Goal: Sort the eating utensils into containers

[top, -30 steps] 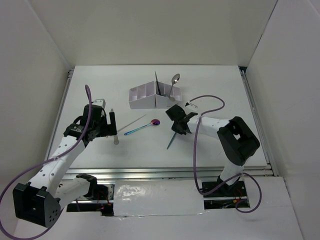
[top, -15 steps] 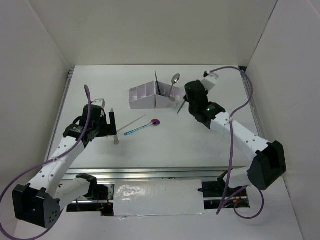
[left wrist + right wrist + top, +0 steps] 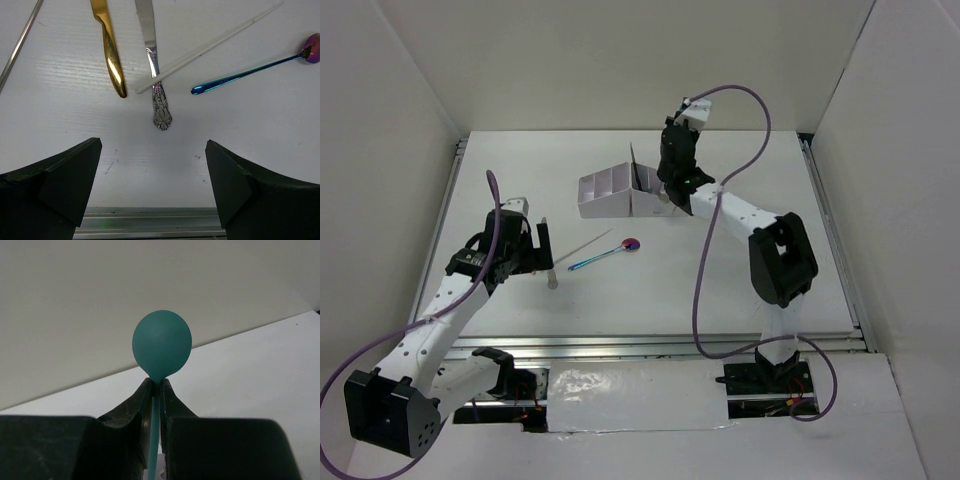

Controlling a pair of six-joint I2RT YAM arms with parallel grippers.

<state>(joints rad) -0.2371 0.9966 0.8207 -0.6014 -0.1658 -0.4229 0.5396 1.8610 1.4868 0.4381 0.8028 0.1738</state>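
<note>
My right gripper (image 3: pixel 160 385) is shut on the stem of a teal spoon (image 3: pixel 162 349), whose bowl points up past the fingertips. In the top view the right gripper (image 3: pixel 670 187) is over the right end of the white organizer box (image 3: pixel 605 190), where a black knife (image 3: pixel 633 165) stands. My left gripper (image 3: pixel 152 145) is open and empty above the table. Beyond it lie a gold-handled piece (image 3: pixel 112 60), a silver knife (image 3: pixel 156 80), a pale thin stick (image 3: pixel 210 45), an iridescent spoon (image 3: pixel 250 75) and a thin silver stick (image 3: pixel 17 50).
The metal rail at the table's near edge (image 3: pixel 150 220) runs just below the left fingers. White walls enclose the table on the left, back and right. The right arm's purple cable (image 3: pixel 750 130) loops over the back right.
The right arm swung from the table's middle up and back to the organizer's right end, carrying the teal spoon. The silver spoon in the box is now hidden behind it. The left arm stayed still.
</note>
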